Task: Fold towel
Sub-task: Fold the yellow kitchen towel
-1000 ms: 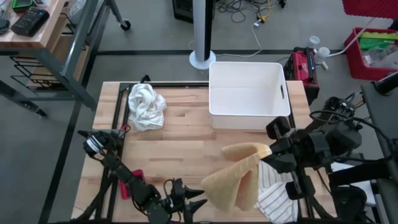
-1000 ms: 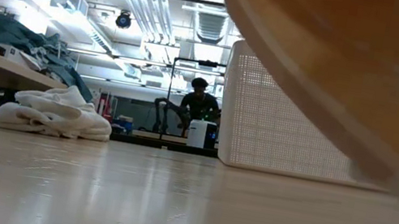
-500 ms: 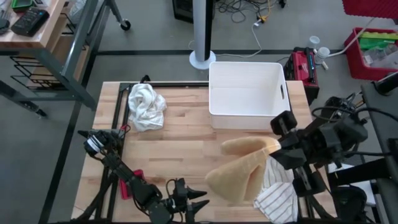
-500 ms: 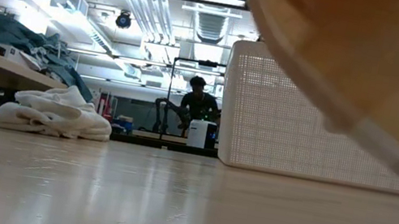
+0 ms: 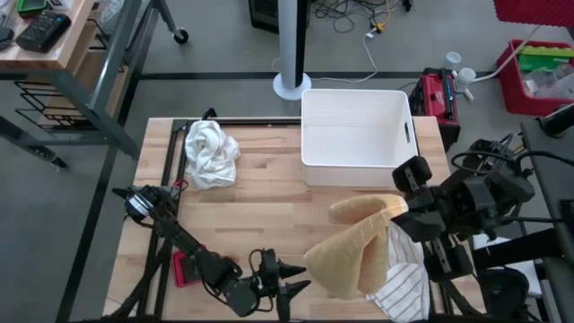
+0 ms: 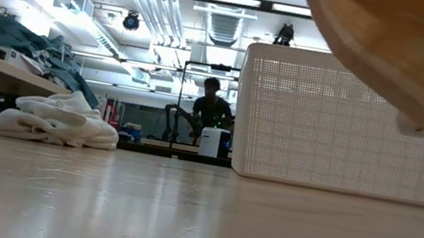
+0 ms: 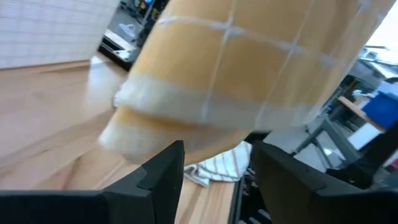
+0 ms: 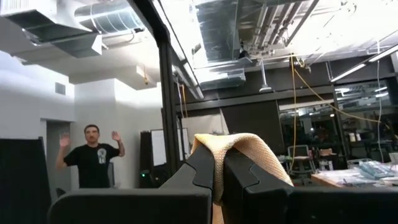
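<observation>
High view: the right end effector (image 5: 395,208) is clamped together on one end of the yellow towel (image 5: 354,251), holding it up off the table (image 5: 260,206) at the near right; the towel hangs down and toward the left from there. The left end effector (image 5: 285,280) sits at the near edge just beside the towel's hanging end, its fingers apart and holding nothing. A striped cloth (image 5: 399,287) lies under the towel at the near right corner. A white bin (image 5: 357,130) stands at the far side, and a crumpled white cloth (image 5: 210,152) lies at the far left.

Low view: the towel (image 6: 415,59) fills the upper right, clear of the table. The bin (image 6: 342,124) and the white cloth (image 6: 59,120) rest on the table farther off. A person (image 6: 209,110) is in the room behind.

Left wrist view: the fingers (image 7: 163,168) stand apart, with the towel's lower edge (image 7: 205,106) hanging close ahead of them but not between them. The striped cloth (image 7: 217,167) shows beyond.

Right wrist view: the fingers (image 8: 208,169) pinch a fold of the towel (image 8: 239,152). A person (image 8: 93,158) stands far off with both hands raised.

Step in hand: lifting the towel by one end so the other arm can take the free end.

Next move: likely the left end effector needs to reach the hanging edge and close on it, so that the towel can be spread flat on the table before folding.
</observation>
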{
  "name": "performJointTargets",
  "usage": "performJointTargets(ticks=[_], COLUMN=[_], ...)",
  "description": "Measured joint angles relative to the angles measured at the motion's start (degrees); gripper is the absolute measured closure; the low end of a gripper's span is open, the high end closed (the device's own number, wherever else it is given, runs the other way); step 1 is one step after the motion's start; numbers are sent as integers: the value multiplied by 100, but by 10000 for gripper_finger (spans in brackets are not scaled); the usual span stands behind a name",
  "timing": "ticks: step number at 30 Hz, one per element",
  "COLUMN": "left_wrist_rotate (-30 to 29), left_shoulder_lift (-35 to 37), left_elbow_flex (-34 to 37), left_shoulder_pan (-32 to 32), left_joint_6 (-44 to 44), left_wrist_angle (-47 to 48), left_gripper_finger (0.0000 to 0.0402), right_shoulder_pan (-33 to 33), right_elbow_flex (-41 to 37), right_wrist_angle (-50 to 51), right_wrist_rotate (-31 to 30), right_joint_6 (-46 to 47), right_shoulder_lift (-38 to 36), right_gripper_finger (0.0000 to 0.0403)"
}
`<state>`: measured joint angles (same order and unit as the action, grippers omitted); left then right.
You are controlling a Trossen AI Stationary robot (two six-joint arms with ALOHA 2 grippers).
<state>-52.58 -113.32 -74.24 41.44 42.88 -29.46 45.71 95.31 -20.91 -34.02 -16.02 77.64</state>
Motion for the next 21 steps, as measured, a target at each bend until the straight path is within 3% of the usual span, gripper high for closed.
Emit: performJointTargets(ticks=[8,21], left_wrist_rotate=[437,385], left_shoulder_lift=[0,0], left_elbow_flex=[0,0], left_shoulder_pan=[0,-6], left_joint_6=[-1043,-1389], left_wrist_angle=[-1210,-1196], left_gripper_finger=[237,259], right_shoulder_pan=[0,0], right_elbow_flex=[24,489], right_wrist_angle=[1,115], right_wrist_rotate=[-2,1], right_joint_6=[-72,-115], right_shoulder_lift=[159,512], right_gripper_finger=[403,403])
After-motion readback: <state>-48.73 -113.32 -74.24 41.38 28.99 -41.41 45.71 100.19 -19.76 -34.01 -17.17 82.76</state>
